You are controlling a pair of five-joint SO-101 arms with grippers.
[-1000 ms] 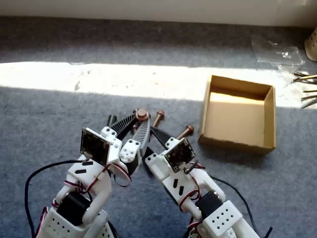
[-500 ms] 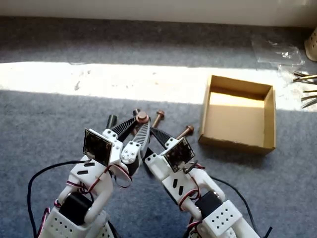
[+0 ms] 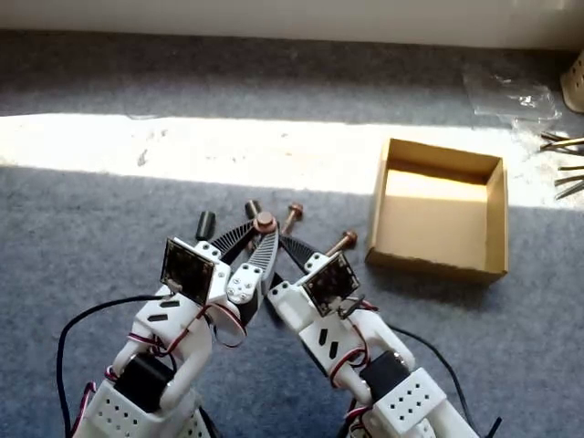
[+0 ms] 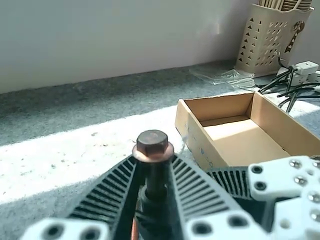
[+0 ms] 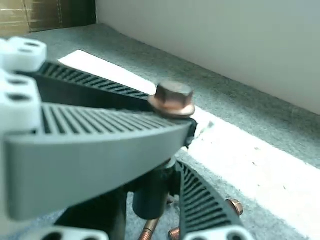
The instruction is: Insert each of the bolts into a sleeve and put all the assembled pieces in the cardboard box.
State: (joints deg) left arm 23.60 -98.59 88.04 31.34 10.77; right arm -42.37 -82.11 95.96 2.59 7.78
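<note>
My left gripper (image 3: 263, 232) is shut on a copper-headed bolt (image 3: 265, 222), held upright with its head above the fingers (image 4: 152, 145). Just below it, my right gripper (image 3: 276, 251) is shut on a black sleeve (image 5: 150, 192), and the bolt's shank points down into it. The bolt head (image 5: 173, 98) and the left fingers cross in front in the right wrist view. Two loose bolts (image 3: 292, 216) (image 3: 342, 242) and two black sleeves (image 3: 206, 224) (image 3: 253, 208) lie on the grey carpet nearby. The open cardboard box (image 3: 497, 214) stands to the right with nothing in it.
A clear plastic bag (image 3: 511, 91) and dark cables (image 3: 561, 169) lie at the far right, behind the box. A perforated basket (image 4: 272, 30) and a power strip (image 4: 306, 70) stand by the wall. A sunlit band crosses the carpet.
The left arm has moved mainly down, carrying the bolt toward the right gripper. The sleeve on the carpet to its left is now uncovered. The right arm kept still.
</note>
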